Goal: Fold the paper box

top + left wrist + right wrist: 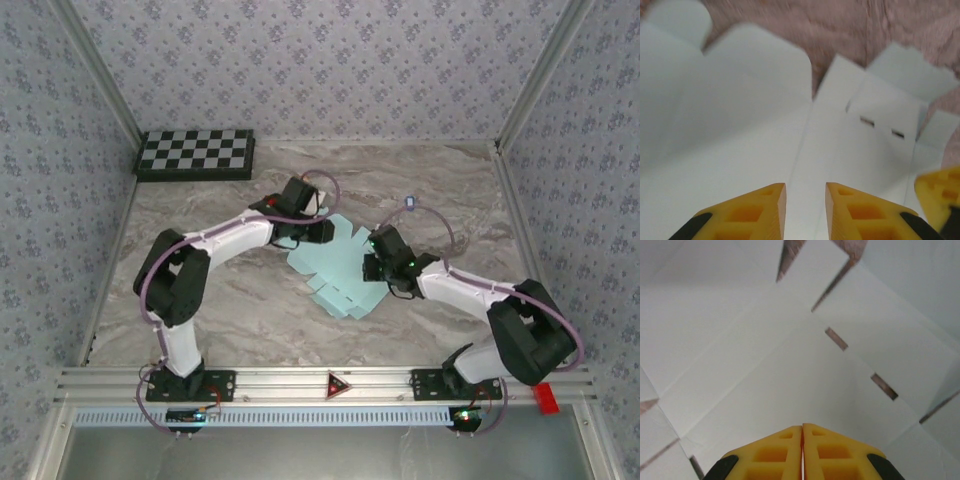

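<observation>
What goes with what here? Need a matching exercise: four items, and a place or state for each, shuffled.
Items:
1. paper box
2. checkerboard
3. left gripper
4. right gripper

Places or states:
A. fingers pressed together
B. far left corner of the table
C. unfolded sheet mid-table, between the two grippers
D. fingers a little apart

Pairs: 1-C, 2-B, 3-D, 4-A
</observation>
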Robot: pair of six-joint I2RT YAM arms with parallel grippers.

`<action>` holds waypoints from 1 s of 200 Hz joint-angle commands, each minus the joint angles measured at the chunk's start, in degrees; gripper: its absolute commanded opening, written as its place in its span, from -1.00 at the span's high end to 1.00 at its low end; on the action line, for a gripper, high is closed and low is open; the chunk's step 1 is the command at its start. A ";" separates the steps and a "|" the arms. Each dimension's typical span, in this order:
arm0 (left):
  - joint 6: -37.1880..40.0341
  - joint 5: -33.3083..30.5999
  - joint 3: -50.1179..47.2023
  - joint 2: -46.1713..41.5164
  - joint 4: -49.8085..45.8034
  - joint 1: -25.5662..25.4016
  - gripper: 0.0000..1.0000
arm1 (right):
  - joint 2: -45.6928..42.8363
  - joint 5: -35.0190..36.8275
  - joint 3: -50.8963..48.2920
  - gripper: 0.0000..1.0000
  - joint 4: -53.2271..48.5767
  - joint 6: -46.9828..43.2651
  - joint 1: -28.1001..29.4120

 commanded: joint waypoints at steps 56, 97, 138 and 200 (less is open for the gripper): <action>5.20 2.31 8.38 13.76 -1.72 6.34 0.88 | 1.70 0.09 -3.82 0.94 2.54 4.69 0.87; 4.08 0.78 2.85 12.17 -0.80 6.27 0.93 | 7.07 0.41 -1.95 0.98 3.14 5.31 0.83; 2.32 -1.93 -6.92 5.80 -0.13 5.57 0.90 | 11.20 1.09 1.74 0.97 1.93 5.05 0.80; 0.00 -8.57 -18.54 -4.92 -1.19 3.22 0.86 | 16.95 0.18 7.77 0.94 -0.22 1.56 0.26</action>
